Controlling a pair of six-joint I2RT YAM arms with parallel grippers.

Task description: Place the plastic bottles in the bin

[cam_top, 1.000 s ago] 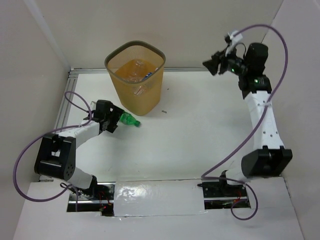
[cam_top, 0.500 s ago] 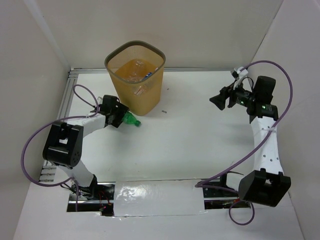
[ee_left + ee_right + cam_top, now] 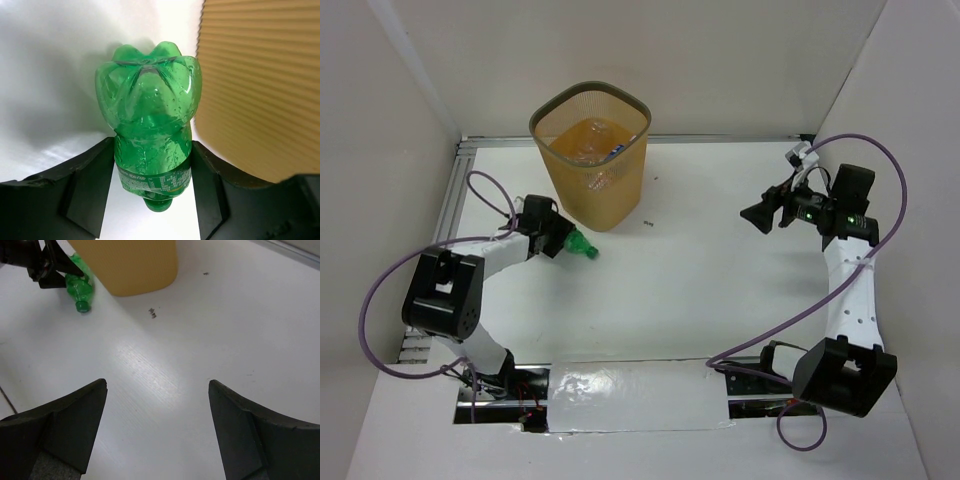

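Green bottle lies on the table near its left edge, just beside the bin. The left gripper jaws pinch its slick, rounded body, so it could squirt free on lifting. The right gripper jaws are spread, empty.

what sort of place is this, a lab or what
Most likely a robot test cell, not a home: a white table boxed in by plain panels, a left arm and right arm bolted at its near edge, and an orange bin and a green bottle to handle.
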